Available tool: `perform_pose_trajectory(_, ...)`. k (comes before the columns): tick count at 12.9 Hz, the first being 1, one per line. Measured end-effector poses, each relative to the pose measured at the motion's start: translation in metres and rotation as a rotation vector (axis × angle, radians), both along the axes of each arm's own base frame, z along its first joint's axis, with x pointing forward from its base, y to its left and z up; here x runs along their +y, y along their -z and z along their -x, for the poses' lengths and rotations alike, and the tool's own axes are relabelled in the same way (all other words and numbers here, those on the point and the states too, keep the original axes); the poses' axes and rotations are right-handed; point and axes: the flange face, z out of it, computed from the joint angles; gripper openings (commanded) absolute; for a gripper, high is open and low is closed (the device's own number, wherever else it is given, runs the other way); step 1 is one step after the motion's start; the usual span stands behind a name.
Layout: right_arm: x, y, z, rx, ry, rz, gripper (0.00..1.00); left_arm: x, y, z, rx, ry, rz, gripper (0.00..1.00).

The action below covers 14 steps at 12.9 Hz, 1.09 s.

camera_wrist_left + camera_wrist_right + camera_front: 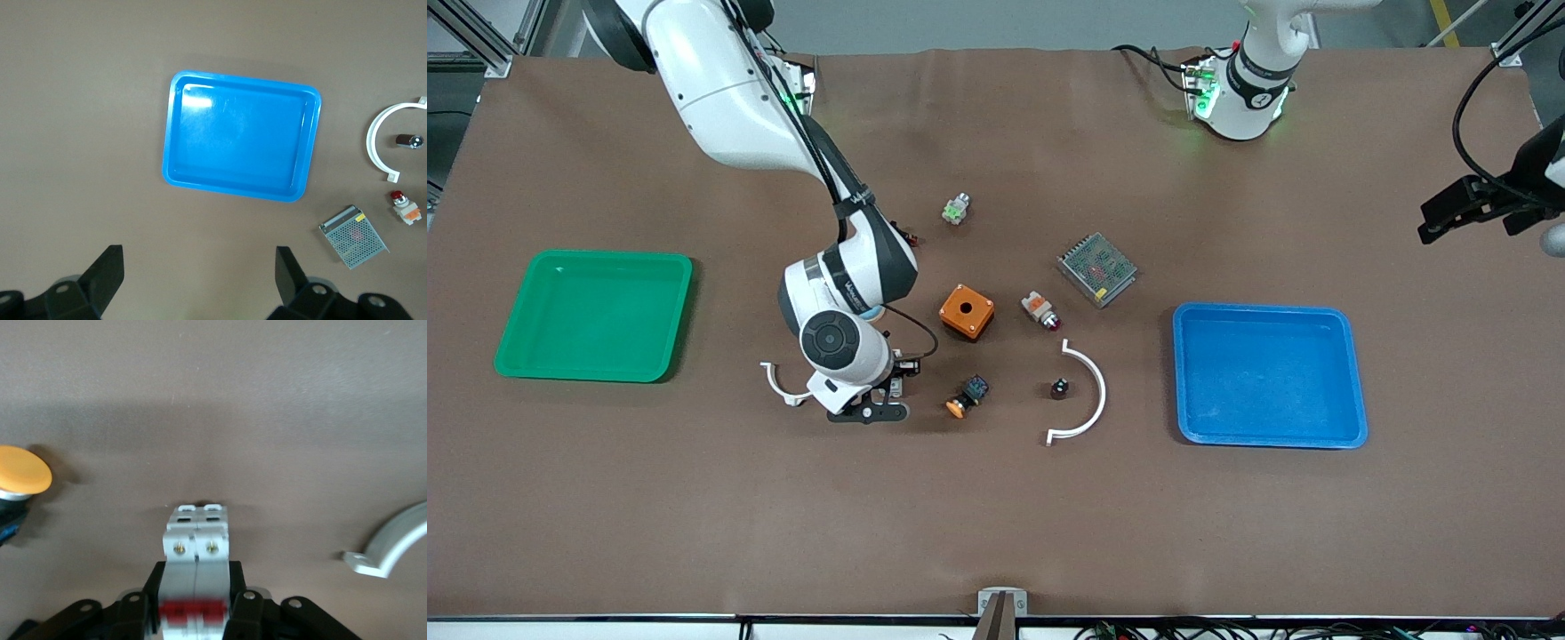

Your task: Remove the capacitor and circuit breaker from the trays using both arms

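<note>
Between a white clip (781, 382) and the orange-capped button (966, 397), right gripper (869, 411) jaws clamp the breaker (197, 570); left gripper (200, 280) jaws wide.

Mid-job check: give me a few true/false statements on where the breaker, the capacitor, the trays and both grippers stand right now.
1. The right gripper is shut on the breaker. True.
2. The capacitor lies in the blue tray. False: it lies on the table inside the curve of the white arc-shaped part, beside that tray.
3. The left gripper is open and holds nothing, above the blue tray. True.
4. The green tray holds the orange box. False: the box sits on the table; nothing shows in that tray.
5. The breaker's red levers show between the fingers. True.
</note>
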Motion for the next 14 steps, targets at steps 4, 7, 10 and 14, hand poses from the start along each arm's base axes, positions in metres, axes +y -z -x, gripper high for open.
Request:
perform_pose_trajectory(4,-0.002,-0.040,-0.017,-0.056,0.029,-0.042,1.00,-0.007,0.003,0.008,0.010,0.013,-0.002,1.00)
perform_pose_trajectory(7,-0.028,-0.134,-0.036,-0.141,0.064,-0.074,1.00,-0.013,0.004,0.009,0.011,0.023,-0.003,1.00)
perform_pose_trajectory(10,-0.087,-0.226,-0.044,-0.183,0.089,-0.077,1.00,-0.023,0.005,0.009,0.014,0.042,-0.003,1.00)
perform_pose_trajectory(14,-0.159,-0.289,-0.040,-0.189,0.047,-0.052,1.00,-0.045,0.004,0.014,0.014,0.076,-0.006,1.00)
